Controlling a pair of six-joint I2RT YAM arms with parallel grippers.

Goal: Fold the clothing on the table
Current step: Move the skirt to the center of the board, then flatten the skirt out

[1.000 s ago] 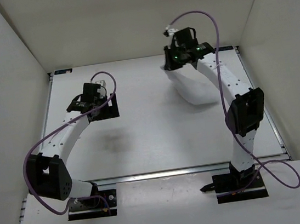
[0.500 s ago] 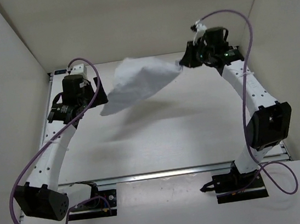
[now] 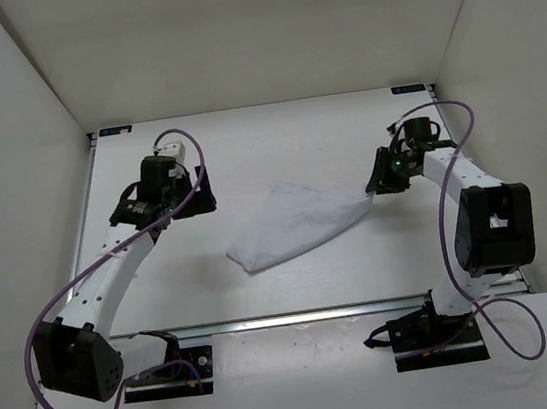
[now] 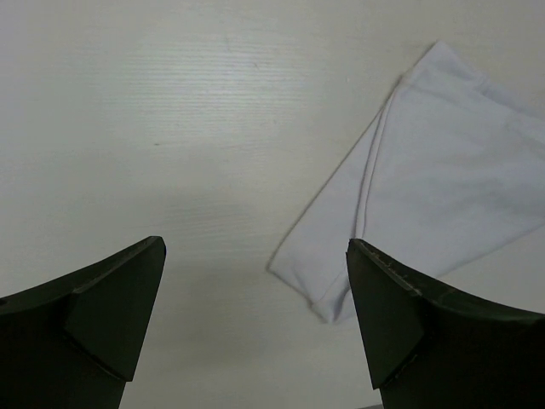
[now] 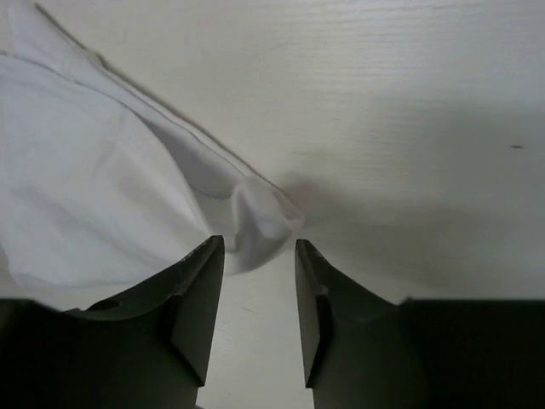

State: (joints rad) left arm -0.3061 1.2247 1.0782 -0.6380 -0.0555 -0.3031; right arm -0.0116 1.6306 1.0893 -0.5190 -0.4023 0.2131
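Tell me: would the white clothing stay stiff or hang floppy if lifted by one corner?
Probably floppy: the clothing lies mostly on the table with wrinkles and a puckered corner raised at the right claw, so it would likely drape. It looks thin, so probably light. Pushed, it may bunch rather than slide on the table.

Two dark fingers (image 4: 102, 315) stand wide apart above the white surface (image 4: 170, 128); the white clothing (image 4: 443, 179) lies only partly on the table, one corner just beside a finger.
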